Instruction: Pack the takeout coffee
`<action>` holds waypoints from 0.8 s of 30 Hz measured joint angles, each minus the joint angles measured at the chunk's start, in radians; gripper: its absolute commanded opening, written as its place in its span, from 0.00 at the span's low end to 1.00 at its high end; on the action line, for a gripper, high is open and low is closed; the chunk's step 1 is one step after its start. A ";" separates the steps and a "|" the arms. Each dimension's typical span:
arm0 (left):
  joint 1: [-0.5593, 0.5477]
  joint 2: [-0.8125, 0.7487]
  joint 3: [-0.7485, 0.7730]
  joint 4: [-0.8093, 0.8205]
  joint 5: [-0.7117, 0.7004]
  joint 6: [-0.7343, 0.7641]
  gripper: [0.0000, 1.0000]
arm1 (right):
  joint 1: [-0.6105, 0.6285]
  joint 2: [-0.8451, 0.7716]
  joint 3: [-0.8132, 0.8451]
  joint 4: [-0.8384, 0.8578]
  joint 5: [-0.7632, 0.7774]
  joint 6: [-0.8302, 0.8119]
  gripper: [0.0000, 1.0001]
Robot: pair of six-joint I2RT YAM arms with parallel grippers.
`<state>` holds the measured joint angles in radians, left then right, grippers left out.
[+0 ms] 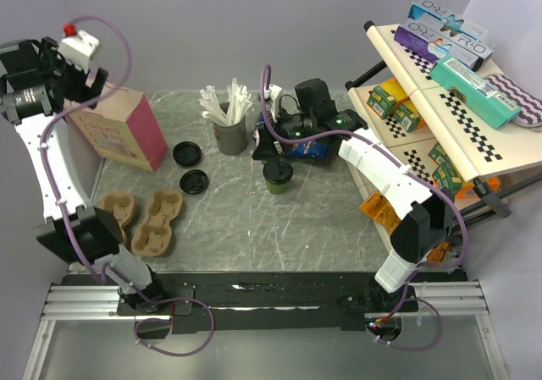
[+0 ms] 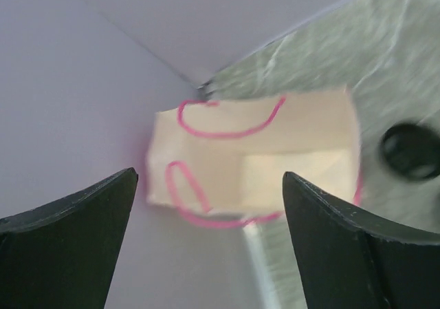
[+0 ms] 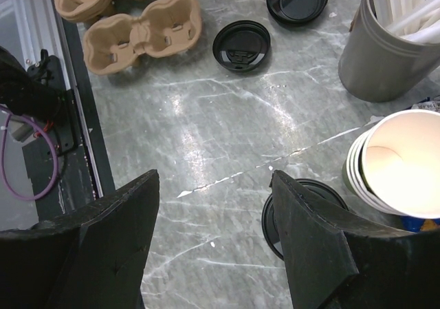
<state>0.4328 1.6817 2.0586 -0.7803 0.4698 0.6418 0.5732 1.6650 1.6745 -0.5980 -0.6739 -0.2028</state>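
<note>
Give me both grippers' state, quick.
Left gripper: open, empty, above the paper bag.
Right gripper: open, empty, near the takeout coffee.

**A:** how are the cams set?

**B:** top one's high at the near edge, looking down over the whole grey marbled tabletop (image 1: 339, 228). Left wrist looks into the open cream paper bag with pink handles (image 2: 254, 157), close and blurry. Right wrist sits well above the table.

**A:** any overlap?

**B:** right wrist and top share the brown pulp cup carriers (image 1: 157, 223) (image 3: 141, 30) and the dark green paper cup with black lid (image 1: 277, 175) (image 3: 320, 193).
</note>
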 measured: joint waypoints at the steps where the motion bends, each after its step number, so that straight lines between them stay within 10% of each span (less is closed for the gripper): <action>1: 0.000 -0.030 -0.026 -0.005 -0.011 0.083 0.93 | 0.000 0.000 0.000 0.000 0.000 0.000 0.73; 7: -0.003 -0.095 -0.185 0.035 -0.136 0.465 0.92 | 0.000 0.002 0.000 0.000 0.000 0.001 0.73; 24: -0.109 -0.021 -0.456 0.621 -0.215 0.542 0.93 | 0.000 0.000 -0.046 0.004 0.017 -0.005 0.74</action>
<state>0.3241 1.6608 1.6028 -0.1593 0.2546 1.1839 0.5728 1.6650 1.6283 -0.5941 -0.6571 -0.2073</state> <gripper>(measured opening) 0.925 0.737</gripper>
